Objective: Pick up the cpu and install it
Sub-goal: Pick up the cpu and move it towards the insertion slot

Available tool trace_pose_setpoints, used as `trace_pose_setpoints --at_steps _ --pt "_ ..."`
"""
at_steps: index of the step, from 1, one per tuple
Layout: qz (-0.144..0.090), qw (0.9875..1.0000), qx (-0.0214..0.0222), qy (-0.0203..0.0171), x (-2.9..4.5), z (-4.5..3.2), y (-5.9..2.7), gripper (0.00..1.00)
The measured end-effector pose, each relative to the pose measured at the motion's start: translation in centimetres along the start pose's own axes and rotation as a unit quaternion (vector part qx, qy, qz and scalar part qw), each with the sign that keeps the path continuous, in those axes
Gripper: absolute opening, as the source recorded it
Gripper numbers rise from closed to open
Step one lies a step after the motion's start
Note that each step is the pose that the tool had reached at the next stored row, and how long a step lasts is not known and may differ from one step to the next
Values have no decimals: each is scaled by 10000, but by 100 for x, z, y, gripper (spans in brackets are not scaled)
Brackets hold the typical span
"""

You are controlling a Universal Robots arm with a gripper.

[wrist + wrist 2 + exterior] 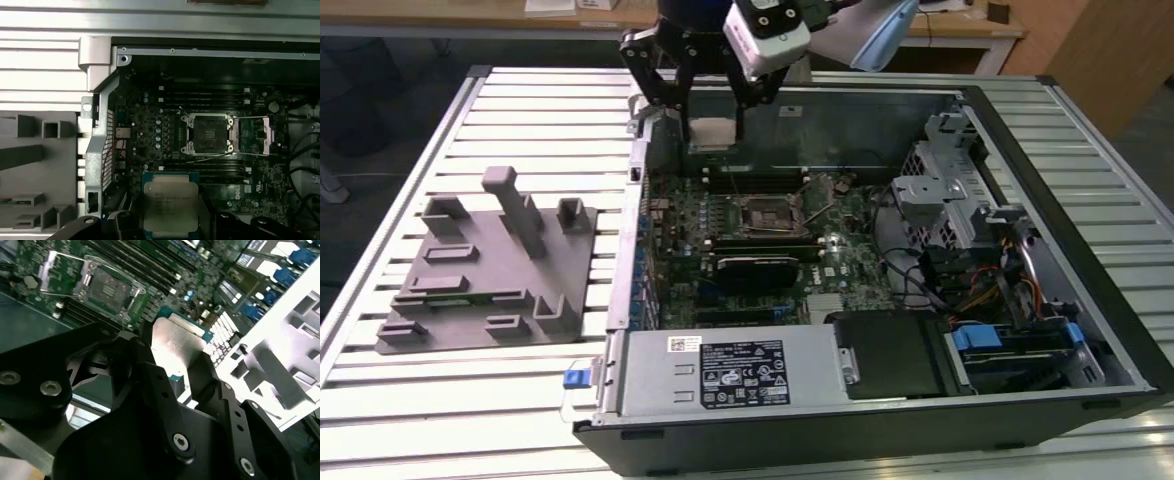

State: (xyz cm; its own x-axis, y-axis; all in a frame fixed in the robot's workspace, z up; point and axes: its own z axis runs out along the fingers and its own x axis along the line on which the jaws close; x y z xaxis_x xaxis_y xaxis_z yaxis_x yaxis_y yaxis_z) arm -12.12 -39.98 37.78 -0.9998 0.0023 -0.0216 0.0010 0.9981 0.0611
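My gripper (708,133) is shut on the cpu (710,133), a flat silver square with a thin dark rim. It hangs above the far left corner of the open computer case (1067,130), well clear of the board. In both wrist views the cpu (171,204) (176,347) sits level between my black fingers (150,375). The motherboard socket (766,212) lies open in the middle of the green board, its metal frame (209,132) empty and its load plate (261,134) swung aside. The socket (107,287) is some way from the chip.
A grey plastic fixture plate (491,268) with upright posts lies on the slatted table (454,400) at the exterior view's left of the case. Inside the case are memory slots (210,95), a power supply (727,370), drive cages (947,160) and cables (987,290).
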Motion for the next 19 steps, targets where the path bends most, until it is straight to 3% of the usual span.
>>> trace_pose_setpoints --at_steps 7,19 --pt "-3 10000 0 -52 -201 16 22 53" --pt "-4 10000 -1 -54 -369 34 34 53"
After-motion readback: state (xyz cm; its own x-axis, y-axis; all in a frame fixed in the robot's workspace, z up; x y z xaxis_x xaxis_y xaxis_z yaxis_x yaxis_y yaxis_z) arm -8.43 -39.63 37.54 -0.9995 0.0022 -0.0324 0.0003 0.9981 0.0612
